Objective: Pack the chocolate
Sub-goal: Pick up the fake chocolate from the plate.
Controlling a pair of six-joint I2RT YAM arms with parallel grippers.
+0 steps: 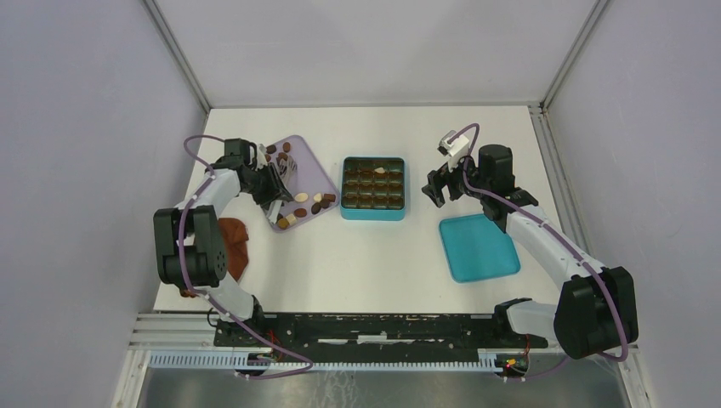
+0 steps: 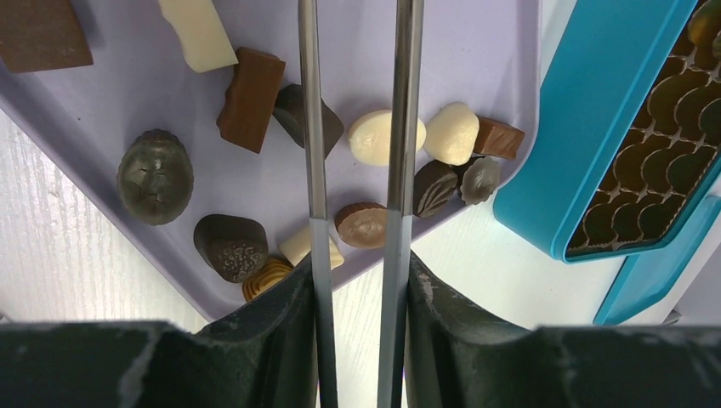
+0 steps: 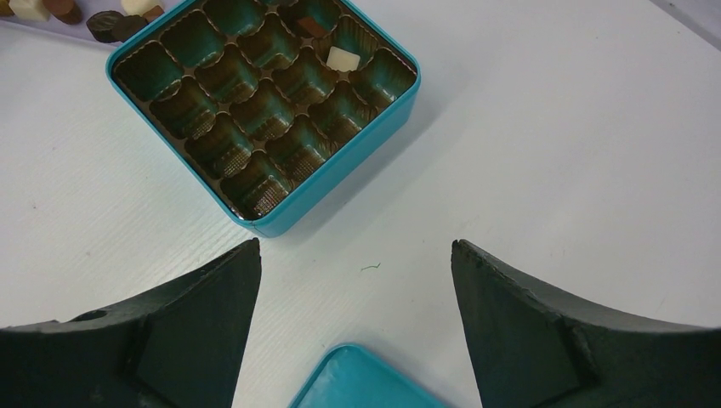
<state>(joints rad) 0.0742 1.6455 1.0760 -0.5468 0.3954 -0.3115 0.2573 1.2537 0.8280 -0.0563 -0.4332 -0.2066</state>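
Note:
Several small chocolates point(image 1: 299, 204), dark brown, tan and cream, lie on the lilac tray point(image 1: 308, 157). In the left wrist view they show close up on the tray point(image 2: 119, 102). My left gripper point(image 1: 274, 183) point(image 2: 359, 263) is shut on a pair of metal tweezers point(image 2: 313, 127) over the tray. The blades stand slightly apart. A cream chocolate point(image 2: 374, 138) and a round brown one point(image 2: 361, 225) lie between them. The teal cell box point(image 1: 372, 189) point(image 3: 263, 110) holds a cream piece point(image 3: 343, 59) and a brown piece point(image 3: 311, 26). My right gripper point(image 1: 438, 187) point(image 3: 355, 246) is open and empty right of the box.
The teal lid point(image 1: 479, 246) point(image 3: 366, 378) lies flat right of the box, under my right arm. A reddish-brown cloth point(image 1: 234, 242) lies at the table's left edge beside my left arm. Walls close in the table on three sides.

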